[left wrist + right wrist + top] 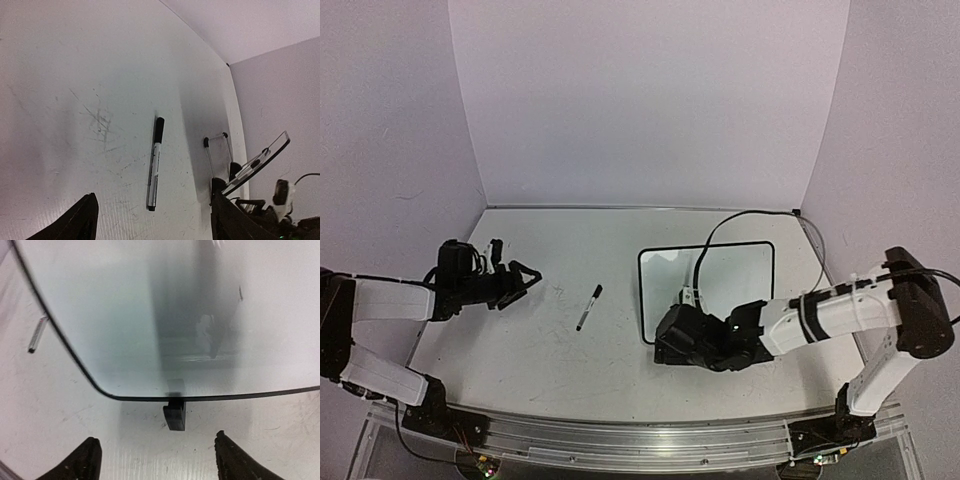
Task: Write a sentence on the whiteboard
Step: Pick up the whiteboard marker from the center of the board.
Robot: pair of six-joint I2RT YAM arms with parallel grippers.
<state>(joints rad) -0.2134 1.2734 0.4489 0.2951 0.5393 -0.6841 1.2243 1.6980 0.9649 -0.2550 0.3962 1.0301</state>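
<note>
The whiteboard (720, 285) lies right of the table's middle, white with a thin black frame. In the right wrist view its near edge (150, 315) rests on a small black foot (175, 417). My right gripper (668, 340) is at the board's near left corner, open and empty (157, 460), with the foot just ahead of the jaws. A black-capped marker (589, 306) lies on the table between the arms. My left gripper (525, 278) is open and empty (152, 215), left of the marker (155, 162), whose grey end points at the jaws. The board's frame (218, 152) shows beyond it.
The white table (520, 340) is scuffed and closed in by white walls at the back and sides. A black cable (715, 235) arches over the board's far side from the right arm. The marker's end shows at the left of the right wrist view (37, 335).
</note>
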